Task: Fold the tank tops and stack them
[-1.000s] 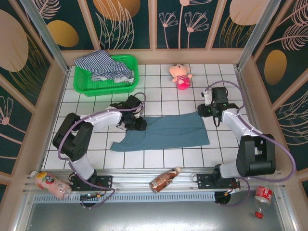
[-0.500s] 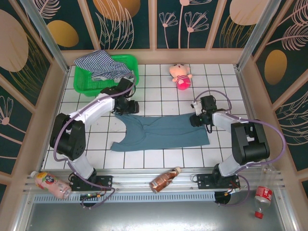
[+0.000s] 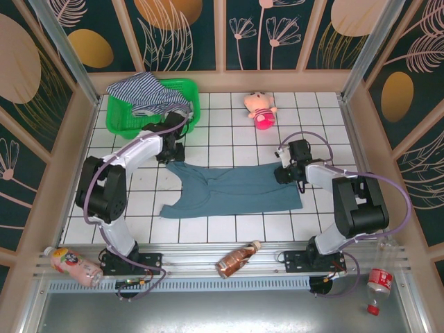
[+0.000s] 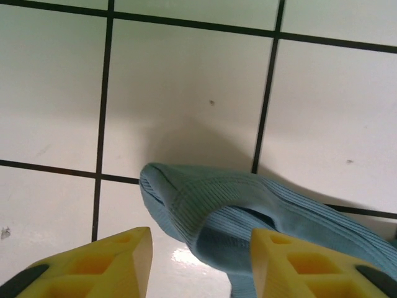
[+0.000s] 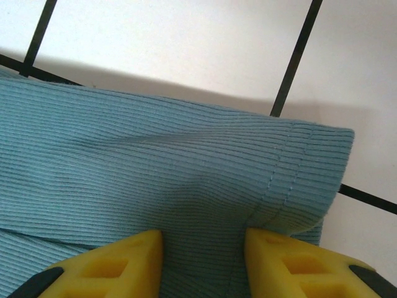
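Observation:
The teal-blue tank top point(image 3: 236, 191) lies spread flat on the white tiles in the middle of the table. My left gripper point(image 3: 171, 149) sits at its upper-left strap. In the left wrist view that strap point(image 4: 205, 198) rises as a loop between the yellow fingers, and the gripper point(image 4: 200, 248) is open. My right gripper point(image 3: 283, 172) is low over the top's upper-right corner. Its hem point(image 5: 155, 167) puckers between the spread fingers, and the gripper point(image 5: 203, 248) is open. The striped tank top point(image 3: 149, 94) is heaped in the green basket point(image 3: 139, 128).
A pink plush doll point(image 3: 260, 109) lies at the back centre. A brown bottle point(image 3: 237, 258) rests on the front rail. One bottle point(image 3: 69, 265) lies at the front left and another point(image 3: 378, 283) at the front right. Patterned walls enclose the table.
My left gripper moved up and left, to the teal top's upper-left strap. My right gripper came down and left onto the top's upper-right corner.

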Tool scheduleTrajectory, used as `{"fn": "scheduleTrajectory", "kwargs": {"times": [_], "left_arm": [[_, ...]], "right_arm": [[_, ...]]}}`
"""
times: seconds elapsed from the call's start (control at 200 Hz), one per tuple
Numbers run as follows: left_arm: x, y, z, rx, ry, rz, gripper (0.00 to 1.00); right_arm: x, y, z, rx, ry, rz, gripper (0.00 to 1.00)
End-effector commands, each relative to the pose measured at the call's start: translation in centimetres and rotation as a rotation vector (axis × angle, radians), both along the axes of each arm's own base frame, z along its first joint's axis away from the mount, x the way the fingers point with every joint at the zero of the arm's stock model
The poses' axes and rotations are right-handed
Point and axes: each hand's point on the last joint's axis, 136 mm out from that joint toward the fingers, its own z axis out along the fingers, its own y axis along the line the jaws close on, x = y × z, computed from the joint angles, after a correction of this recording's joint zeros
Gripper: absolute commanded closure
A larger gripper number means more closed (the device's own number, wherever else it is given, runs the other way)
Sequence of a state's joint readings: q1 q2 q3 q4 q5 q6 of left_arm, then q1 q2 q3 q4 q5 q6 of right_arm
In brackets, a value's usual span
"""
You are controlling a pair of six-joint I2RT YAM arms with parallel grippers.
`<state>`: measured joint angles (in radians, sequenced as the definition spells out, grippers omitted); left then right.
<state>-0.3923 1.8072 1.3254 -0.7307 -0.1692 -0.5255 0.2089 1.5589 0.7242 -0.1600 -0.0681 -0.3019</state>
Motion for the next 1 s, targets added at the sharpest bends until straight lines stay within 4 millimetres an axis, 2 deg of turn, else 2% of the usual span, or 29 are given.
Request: {"fn": "scheduleTrajectory", "kwargs": {"times": [0.0, 0.195, 0.33, 0.46, 0.61, 0.655, 0.665, 0.705, 0.856, 0.916, 0.931, 0.991], "left_arm": [[-0.7, 1.3, -1.8, 0.082, 0.055, -0.01, 0.57], [-1.4, 2.2, -3.1, 0.132, 0.086, -0.022, 0.68], [-1.6, 3.2, -3.1, 0.18, 0.084, -0.015, 0.83], [-2.3, 3.7, -2.6, 0.184, 0.069, -0.003, 0.9], [-3.8, 3.6, -2.3, 0.13, 0.049, 0.013, 0.89], [-4.4, 3.6, -2.7, 0.115, 0.053, 0.017, 0.88], [-4.4, 3.5, -2.1, 0.102, 0.035, 0.018, 0.88], [-4.7, 3.5, -2.0, 0.084, 0.018, 0.02, 0.87], [-6.3, 4.0, -3.5, 0.083, 0.035, 0.016, 0.85], [-6.0, 3.8, -3.7, 0.074, 0.02, 0.01, 0.84], [-6.5, 4.0, -4.3, 0.08, 0.034, 0.007, 0.84], [-6.6, 4.1, -4.9, 0.09, 0.031, -0.001, 0.82]], "right_arm": [[-1.4, -1.0, -1.3, -0.057, 0.046, -0.003, 0.6], [-1.5, -1.1, -1.5, -0.062, 0.053, -0.005, 0.6], [-1.5, -1.2, -1.7, -0.064, 0.059, -0.01, 0.6], [-1.7, -1.3, -1.9, -0.069, 0.068, -0.013, 0.6], [-1.8, -1.5, -2.2, -0.074, 0.079, -0.022, 0.6], [-2.0, -1.6, -2.3, -0.08, 0.089, -0.026, 0.6], [-2.0, -1.6, -2.4, -0.08, 0.091, -0.028, 0.6], [-2.1, -1.7, -2.5, -0.085, 0.096, -0.031, 0.6], [-2.0, -1.9, -2.7, -0.092, 0.104, -0.041, 0.6], [-2.0, -1.9, -2.7, -0.093, 0.107, -0.041, 0.6], [-2.0, -1.9, -2.7, -0.093, 0.108, -0.041, 0.6], [-2.0, -1.9, -2.6, -0.093, 0.107, -0.041, 0.6]]}}
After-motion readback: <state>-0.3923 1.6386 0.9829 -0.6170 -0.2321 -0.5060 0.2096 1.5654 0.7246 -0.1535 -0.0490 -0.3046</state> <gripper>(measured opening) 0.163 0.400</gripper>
